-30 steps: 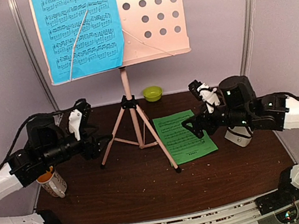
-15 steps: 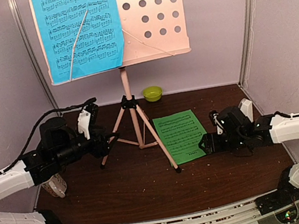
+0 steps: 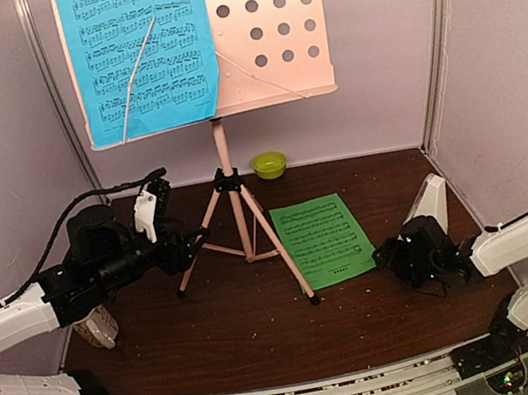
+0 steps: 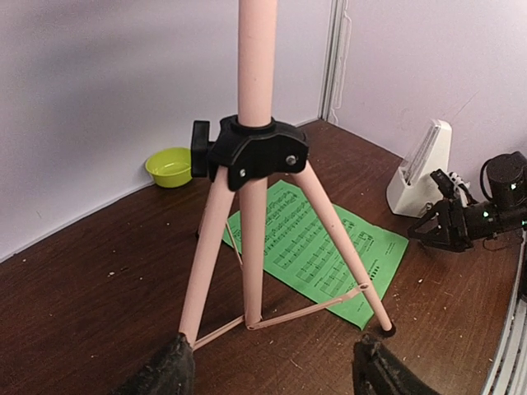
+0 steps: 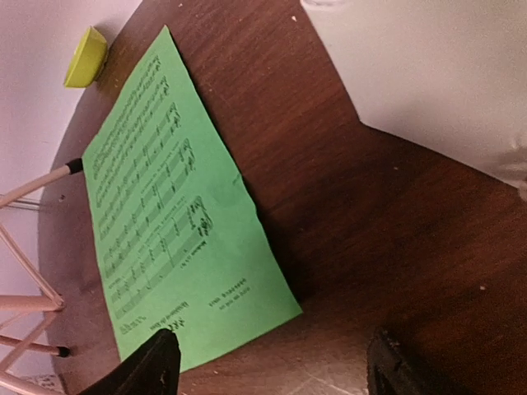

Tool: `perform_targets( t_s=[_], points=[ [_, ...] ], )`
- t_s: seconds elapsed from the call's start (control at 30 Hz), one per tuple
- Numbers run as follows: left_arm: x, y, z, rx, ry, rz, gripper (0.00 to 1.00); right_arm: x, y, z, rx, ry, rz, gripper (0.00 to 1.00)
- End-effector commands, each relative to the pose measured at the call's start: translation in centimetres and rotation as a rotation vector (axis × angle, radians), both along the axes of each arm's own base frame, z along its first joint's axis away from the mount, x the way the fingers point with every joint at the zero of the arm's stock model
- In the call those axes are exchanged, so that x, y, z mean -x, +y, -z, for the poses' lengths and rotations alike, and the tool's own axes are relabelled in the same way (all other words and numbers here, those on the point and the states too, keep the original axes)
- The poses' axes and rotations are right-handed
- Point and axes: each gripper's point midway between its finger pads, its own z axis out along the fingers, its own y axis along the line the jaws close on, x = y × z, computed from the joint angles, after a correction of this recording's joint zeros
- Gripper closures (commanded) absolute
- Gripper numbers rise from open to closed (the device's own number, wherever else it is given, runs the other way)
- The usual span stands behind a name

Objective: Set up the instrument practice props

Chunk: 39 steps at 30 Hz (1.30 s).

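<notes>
While the blue sheet (image 3: 139, 56) is on the stand (image 3: 280, 78), the green sheet (image 3: 322, 240) lies flat toward the tabletop's right edge, near the metronome (image 3: 431, 202), not yet placed; the left gripper (image 4: 272, 370) and right gripper (image 5: 272, 370) are spread, empty.

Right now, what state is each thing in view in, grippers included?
music stand, upright on its tripod
blue sheet, on the stand's desk, left half
green sheet, flat on the table, not on the stand
metronome, upright on the table
mug, mostly hidden under the left arm
bowl, upright behind the stand
left gripper, open, empty, at the stand's legs
right gripper, open, empty, low by the green sheet
</notes>
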Motion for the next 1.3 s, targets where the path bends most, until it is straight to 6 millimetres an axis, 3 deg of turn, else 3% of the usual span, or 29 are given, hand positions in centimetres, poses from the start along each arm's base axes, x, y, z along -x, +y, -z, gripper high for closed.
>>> perform_targets(
  t_s=[0.0,0.27,0.4,0.53,0.7,0.93,1.0,1.13,1.27],
  points=[
    [-0.4,0.3,-3.7,0.056,-0.09,-0.017,0.32,-1.8,0.7,-0.7,-0.141,-0.067,0.064,0.23],
    [-0.5,0.6,-4.0,0.044,-0.101,-0.028,0.32,-3.5,3.1,0.6,-0.27,-0.048,0.052,0.3],
    [-0.5,0.6,-4.0,0.038,-0.104,-0.031,0.32,-4.2,3.7,0.5,-0.306,-0.059,0.057,0.4],
    [-0.6,0.7,-3.9,0.034,-0.103,-0.034,0.32,-4.3,3.7,0.0,-0.318,-0.079,0.063,0.6],
    [-0.3,0.5,-4.2,0.035,-0.104,-0.016,0.32,-3.8,2.7,-1.6,-0.291,-0.122,0.061,0.98],
    [2.7,-1.4,-6.1,0.007,-0.169,0.195,0.32,-2.4,1.7,-6.8,0.01,-0.155,-0.135,1.0],
    [3.4,-1.6,-6.8,0.008,-0.197,0.237,0.31,-1.9,1.1,-10.0,0.129,-0.185,-0.209,1.0],
    [5.3,-2.9,-8.4,0.02,-0.27,0.32,0.31,0.5,-0.2,-14.1,0.311,-0.211,-0.378,1.0],
    [7.2,-5.5,-9.6,0.017,-0.351,0.408,0.28,3.8,-0.4,-18.3,0.382,-0.268,-0.581,1.0]
  ],
)
